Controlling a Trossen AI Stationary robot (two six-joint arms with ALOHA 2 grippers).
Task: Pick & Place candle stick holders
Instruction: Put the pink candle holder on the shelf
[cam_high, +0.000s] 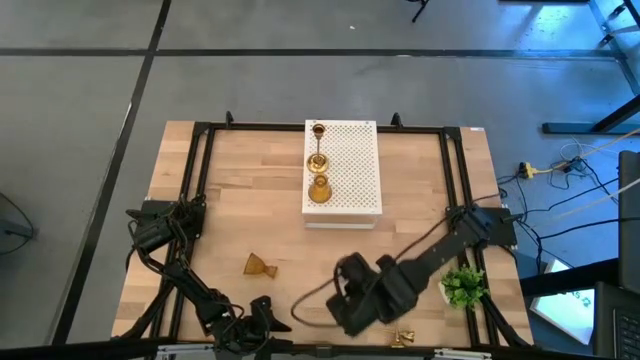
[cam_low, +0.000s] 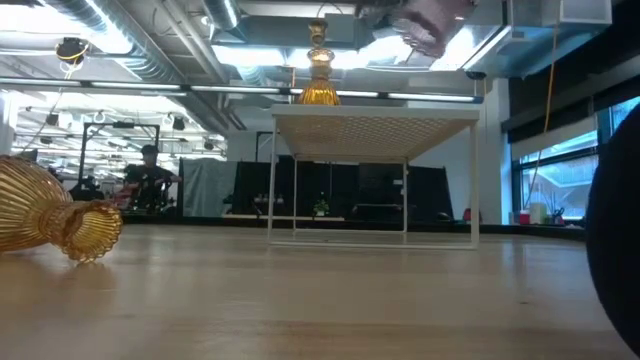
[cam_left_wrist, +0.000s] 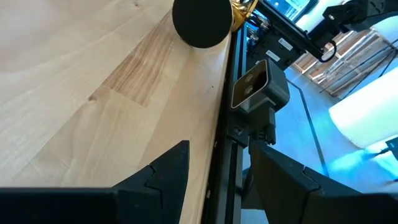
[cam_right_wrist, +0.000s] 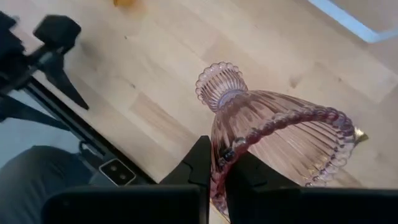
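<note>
My right gripper (cam_right_wrist: 222, 171) is shut on a pinkish-purple ribbed glass holder (cam_right_wrist: 273, 130), above the table's near middle (cam_high: 350, 285); the holder shows high up in the low view (cam_low: 432, 20). An amber glass holder (cam_high: 260, 265) lies on its side on the table, as the low view also shows (cam_low: 50, 212). Two holders (cam_high: 318, 160) stand in a row on the white perforated box (cam_high: 350, 170). Small brass candlesticks (cam_high: 403, 337) lie near the table's near edge. My left gripper (cam_left_wrist: 214, 180) is open and empty at the near left edge (cam_high: 262, 318). My right gripper pinches the pinkish holder's flared foot at its beaded rim (cam_right_wrist: 225, 154), one finger outside the foot and one inside it. The holder is lifted clear of the table and points away from the fingers, with its small cup (cam_right_wrist: 222, 84) at the far end.
A small green plant (cam_high: 463, 287) stands at the near right by the right arm. A black frame (cam_high: 200, 190) runs around the table. The white box stands on thin legs (cam_low: 272, 190). Bare wood lies between the box and the near edge.
</note>
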